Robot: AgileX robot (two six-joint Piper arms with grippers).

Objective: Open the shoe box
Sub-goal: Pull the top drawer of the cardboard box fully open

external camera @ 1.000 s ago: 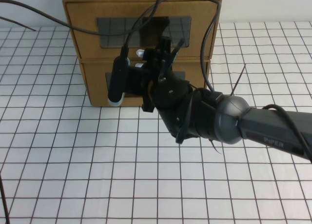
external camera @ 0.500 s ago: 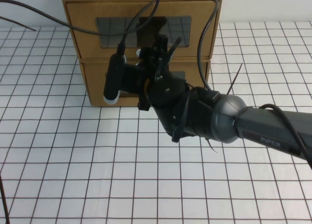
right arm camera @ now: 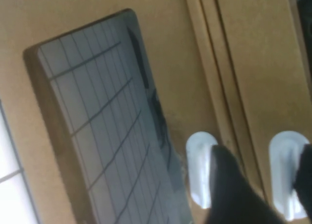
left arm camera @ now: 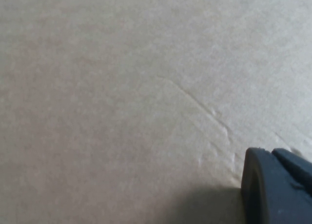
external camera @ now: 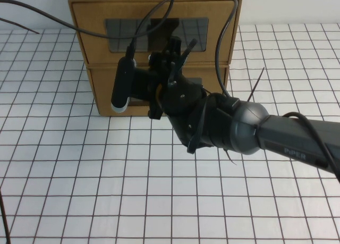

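Right tool [external camera: 180, 47] at shoe box [external camera: 95, 20] front, parted astride white pull tab [right arm camera: 285, 155], holding nothing: pinch squarely, pull straight nearward. Left tool [left arm camera: 275, 185] against cardboard [left arm camera: 122, 87], opening unreadable.

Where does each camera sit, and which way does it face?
High view: raised on the robot's side, looking down at stacked shoe boxes; right arm, right gripper at their fronts.
Left wrist view: close to cardboard; part of left gripper shows.
Right wrist view: faces a box window, white tabs; right gripper open.
Shared: high and right wrist views show box fronts.
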